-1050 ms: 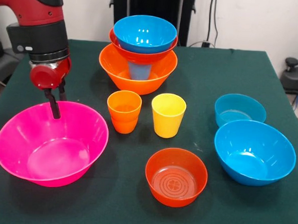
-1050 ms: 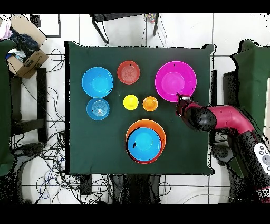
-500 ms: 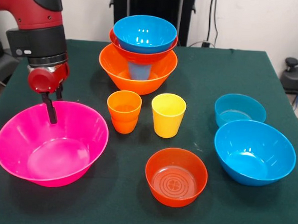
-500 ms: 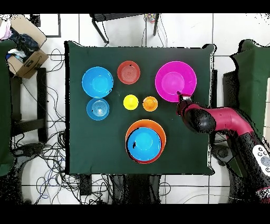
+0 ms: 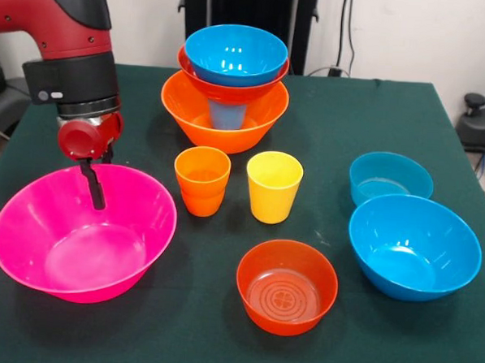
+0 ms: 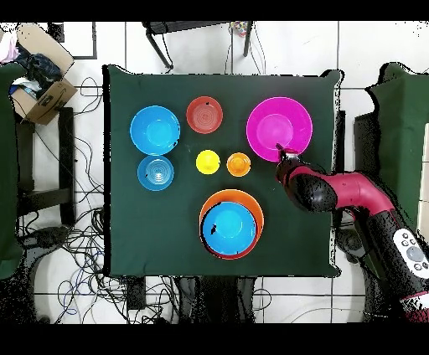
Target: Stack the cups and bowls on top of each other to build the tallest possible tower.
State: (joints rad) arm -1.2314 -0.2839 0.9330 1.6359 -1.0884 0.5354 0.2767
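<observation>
- I see the big pink bowl as glossy, translucent plastic, with bright glints along its rim.
- The orange cup and yellow cup look like smooth plastic with a duller sheen.
- The red-orange bowl is shiny plastic, with moulded rings on its floor.
- The table cover reads as matt dark green cloth.
- The arm's red shell looks smooth and semi-gloss.
- I make out a cardboard box beside the table.
</observation>
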